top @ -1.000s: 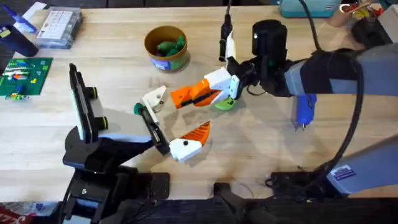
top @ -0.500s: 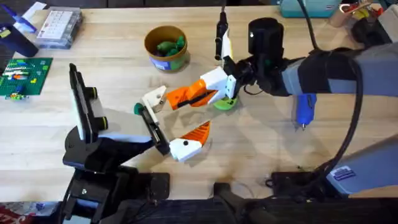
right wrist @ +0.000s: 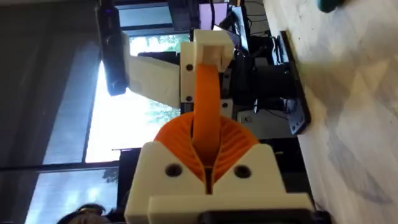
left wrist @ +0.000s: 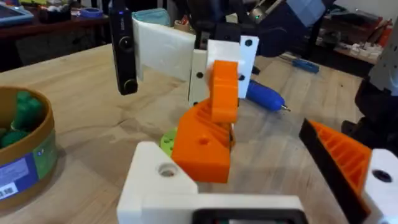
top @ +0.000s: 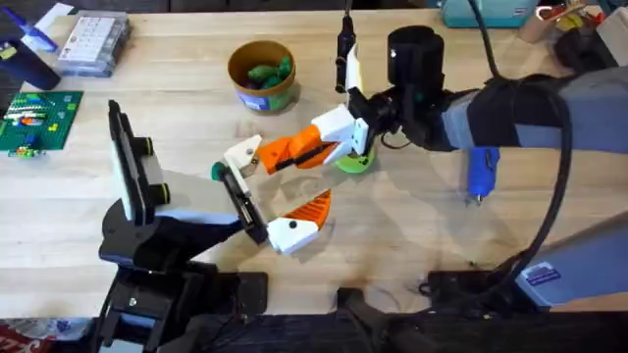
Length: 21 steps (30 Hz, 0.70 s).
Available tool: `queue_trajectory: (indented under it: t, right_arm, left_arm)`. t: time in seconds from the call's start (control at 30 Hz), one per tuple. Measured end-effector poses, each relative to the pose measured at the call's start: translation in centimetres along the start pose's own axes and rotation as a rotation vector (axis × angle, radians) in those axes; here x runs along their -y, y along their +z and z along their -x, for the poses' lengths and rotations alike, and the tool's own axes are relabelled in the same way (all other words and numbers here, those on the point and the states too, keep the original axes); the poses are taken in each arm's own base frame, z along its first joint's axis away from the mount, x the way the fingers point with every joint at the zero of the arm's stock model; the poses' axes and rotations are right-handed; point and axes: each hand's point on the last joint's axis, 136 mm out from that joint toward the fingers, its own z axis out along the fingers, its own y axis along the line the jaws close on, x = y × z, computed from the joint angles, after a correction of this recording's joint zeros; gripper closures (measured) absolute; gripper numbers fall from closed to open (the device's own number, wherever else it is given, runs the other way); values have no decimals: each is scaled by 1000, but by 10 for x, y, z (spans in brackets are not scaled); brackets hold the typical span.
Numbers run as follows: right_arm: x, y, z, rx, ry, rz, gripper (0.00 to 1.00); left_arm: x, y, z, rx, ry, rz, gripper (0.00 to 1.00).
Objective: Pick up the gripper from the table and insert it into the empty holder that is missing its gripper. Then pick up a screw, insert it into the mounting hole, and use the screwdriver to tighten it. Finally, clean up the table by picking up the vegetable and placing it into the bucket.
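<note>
The gripper (top: pixel 242 157), an orange finger, is at the empty holder, a cream-white block on my left gripper. My left gripper (top: pixel 275 196) stands open with one orange wedge finger (top: pixel 312 208). My right gripper (top: pixel 263 160) is shut, and holds the orange gripper with its end at the cream-white holder (left wrist: pixel 155 180). The blue screwdriver (top: pixel 481 176) lies beside the right arm. A green vegetable (top: pixel 267 72) sits inside the bucket (top: pixel 233 69). The screw is out of view.
A flat green disc (top: pixel 355 163) lies under the right gripper's base. A green board (top: pixel 39 118) and a clear box (top: pixel 93 44) sit at the far left. A teal box (top: pixel 486 10) is at the back right edge.
The right gripper has slid a little left, bringing the orange gripper to the cream-white holder. The cream-white holder and the left arm have not moved.
</note>
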Motion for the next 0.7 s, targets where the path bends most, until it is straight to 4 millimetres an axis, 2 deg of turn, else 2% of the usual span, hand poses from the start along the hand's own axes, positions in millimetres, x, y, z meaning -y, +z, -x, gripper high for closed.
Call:
queue_trajectory:
  t: [0.5,0.7]
  right_arm:
    - [-4,3,2,-6,-26,-1,985]
    - [4,5,6,-4,-25,-4,984]
  left_arm:
    - [-2,0,0,2,0,14,14]
    - [-5,0,1,3,-3,27,14]
